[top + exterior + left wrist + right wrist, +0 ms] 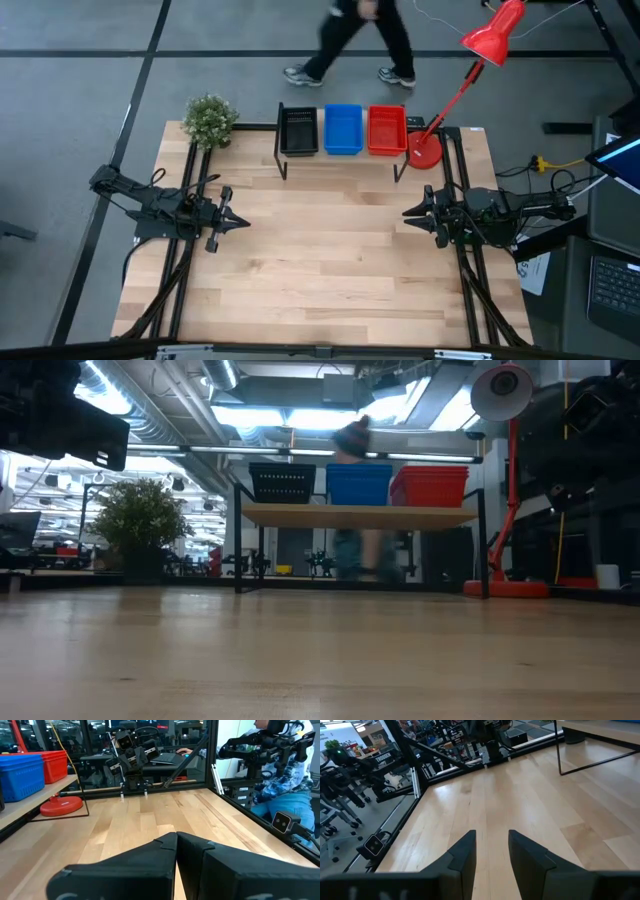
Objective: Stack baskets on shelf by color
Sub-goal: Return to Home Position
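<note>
The shelf (pixel 340 160) stands at the table's far edge on thin black legs. On it sit a black basket stack (pixel 298 131) at the left, a blue one (pixel 343 129) in the middle and a red one (pixel 387 130) at the right. They also show in the low view as black (pixel 282 483), blue (pixel 358 485) and red (pixel 432 487). My left gripper (pixel 243 222) is shut and empty over the table's left part; its fingertips meet in the left wrist view (pixel 176 840). My right gripper (pixel 407 212) is open and empty at the right, with a gap in the right wrist view (pixel 492 837).
A potted plant (pixel 210 120) stands at the table's far left corner. A red desk lamp (pixel 490 35) has its base (pixel 425 152) beside the shelf's right end. A person (pixel 350 40) walks beyond the far edge. Bare wooden tabletop (pixel 320 260) lies between the arms.
</note>
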